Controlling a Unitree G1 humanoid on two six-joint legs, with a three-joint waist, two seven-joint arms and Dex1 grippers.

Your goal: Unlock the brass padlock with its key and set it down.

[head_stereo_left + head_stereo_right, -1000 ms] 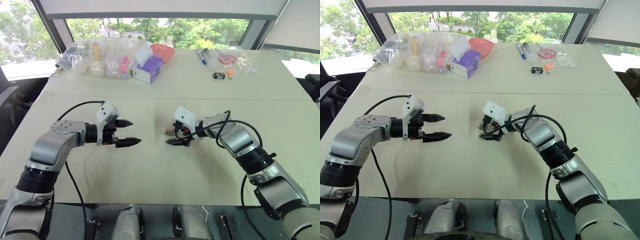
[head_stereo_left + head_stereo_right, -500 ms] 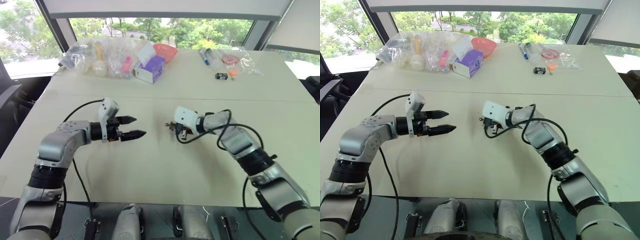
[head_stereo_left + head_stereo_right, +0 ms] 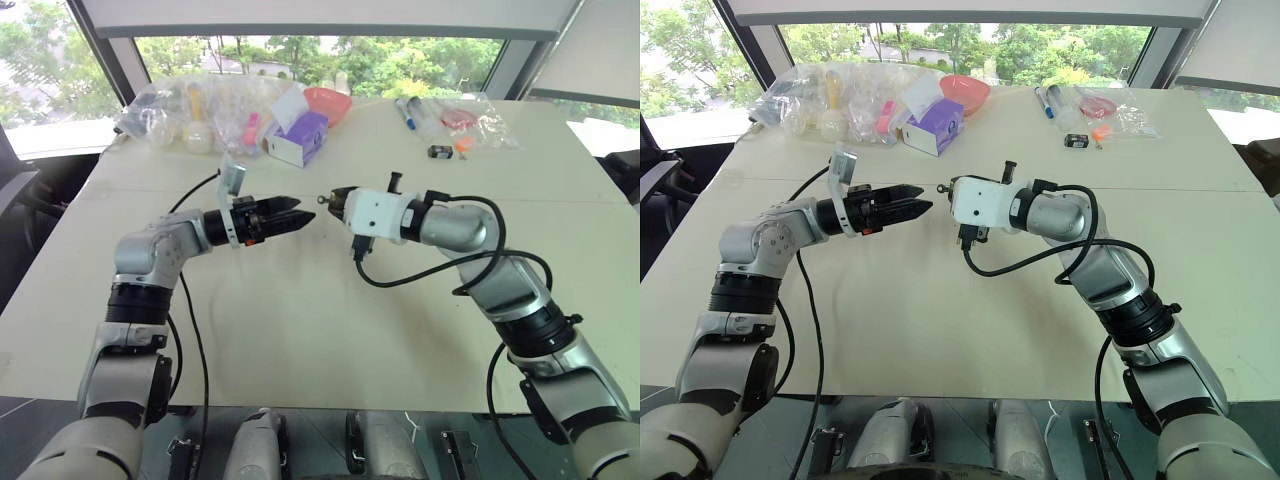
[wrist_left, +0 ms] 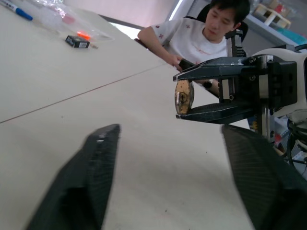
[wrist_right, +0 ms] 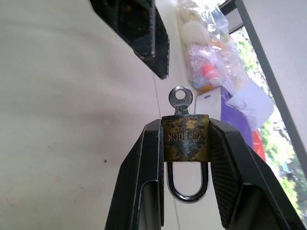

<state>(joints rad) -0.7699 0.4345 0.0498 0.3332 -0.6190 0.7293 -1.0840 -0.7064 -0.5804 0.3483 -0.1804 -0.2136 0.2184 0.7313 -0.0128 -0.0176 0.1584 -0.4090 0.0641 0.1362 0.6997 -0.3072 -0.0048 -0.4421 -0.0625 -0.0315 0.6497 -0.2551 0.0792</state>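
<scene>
Brass, tarnished and blotchy: one brass padlock (image 5: 185, 137), rectangular, stamped lettering on its face, clamped by its two sides between the two black fingers of the right end effector (image 5: 186, 143). One thin silvery shackle loop runs back between those fingers toward the wrist. One key (image 5: 180, 99), silvery, flat, with a round holed head, sticks out of the padlock's opposite end. Long axis of padlock and key runs along the right end effector, key head pointing left toward the left end effector (image 3: 292, 217).

The padlock is held up off the cream counter (image 3: 300, 320), mid-scene, between the two end effectors. The left end effector's two black tapered fingers stand apart, holding nothing, tips near the key head but not touching.

Far left of the counter: a heap of crinkled clear plastic bags (image 3: 190, 110), one purple and white box (image 3: 297, 137), one red bowl (image 3: 328, 102). Far right: one blue marker (image 3: 404, 113).
</scene>
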